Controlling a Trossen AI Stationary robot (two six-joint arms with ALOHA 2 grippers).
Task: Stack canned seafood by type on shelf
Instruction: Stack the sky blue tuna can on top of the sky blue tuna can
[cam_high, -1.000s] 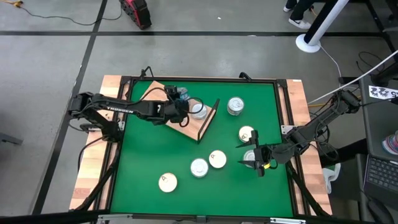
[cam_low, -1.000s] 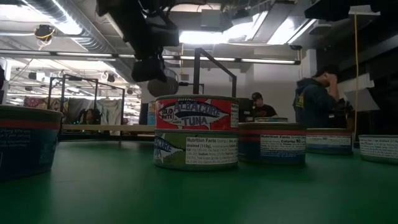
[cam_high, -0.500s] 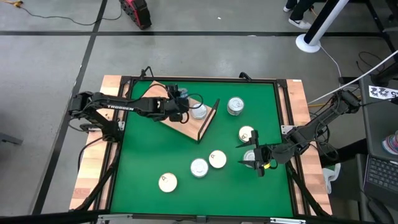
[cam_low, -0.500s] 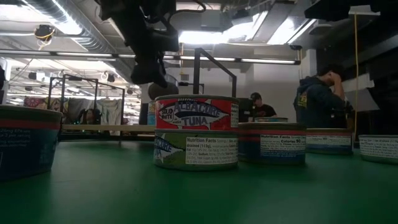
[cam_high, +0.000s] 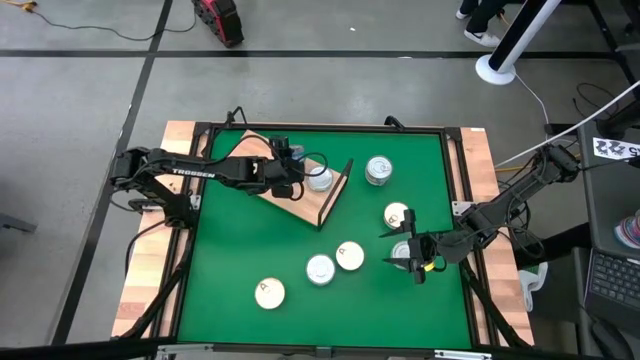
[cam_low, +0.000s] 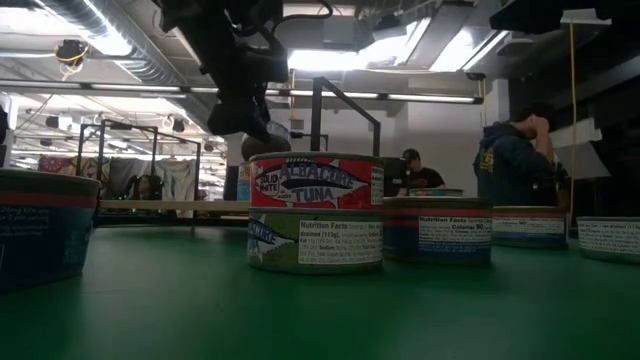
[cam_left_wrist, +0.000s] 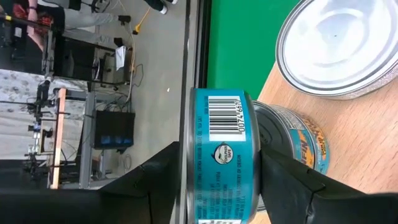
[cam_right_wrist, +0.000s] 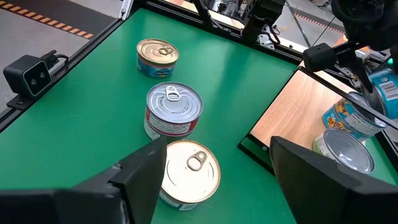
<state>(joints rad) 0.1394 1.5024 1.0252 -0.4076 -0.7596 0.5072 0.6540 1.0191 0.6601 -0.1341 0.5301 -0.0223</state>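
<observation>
Left pincer (cam_high: 291, 163), arm reaching across the shelf (cam_high: 285, 200), straddles a teal-labelled tin (cam_left_wrist: 221, 162); whether gripping, unclear. Right pincer (cam_high: 412, 252) gapes over the tabletop (cam_high: 240, 260).

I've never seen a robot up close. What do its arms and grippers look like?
Two slim, dark, jointed arms. The left arm carries white lettering along one segment and black cables at its base. The right gripper has dark, flat, pointed fingers with a yellow spot just behind them.

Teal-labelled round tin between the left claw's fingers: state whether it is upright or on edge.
On edge: the teal-labelled round tin is tipped on its side above the light-brown wooden shelf.
</observation>
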